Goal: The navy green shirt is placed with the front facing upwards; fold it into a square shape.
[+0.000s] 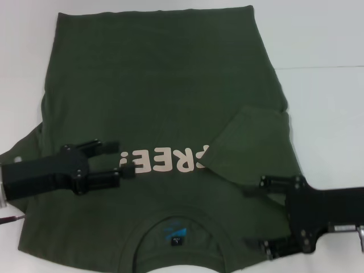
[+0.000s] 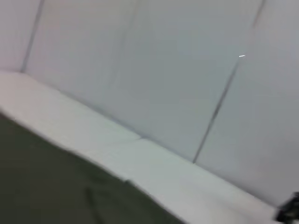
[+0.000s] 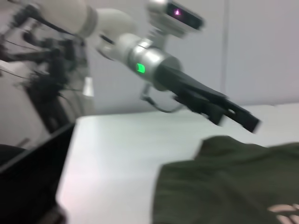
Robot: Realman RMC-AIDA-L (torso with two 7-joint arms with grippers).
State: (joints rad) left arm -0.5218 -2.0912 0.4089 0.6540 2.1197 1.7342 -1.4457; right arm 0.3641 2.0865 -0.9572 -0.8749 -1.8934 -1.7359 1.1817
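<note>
White table (image 1: pixel 324 40) bears the shirt (image 1: pixel 159 74); left gripper (image 1: pixel 120 159) and right gripper (image 1: pixel 257 219) hover open, empty; best pinch both layers cleanly.

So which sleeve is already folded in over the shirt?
The sleeve on the robot's right, by the right gripper: its flap lies over the shirt, covering the start of the lettering. The left sleeve is spread out flat behind the left gripper.
</note>
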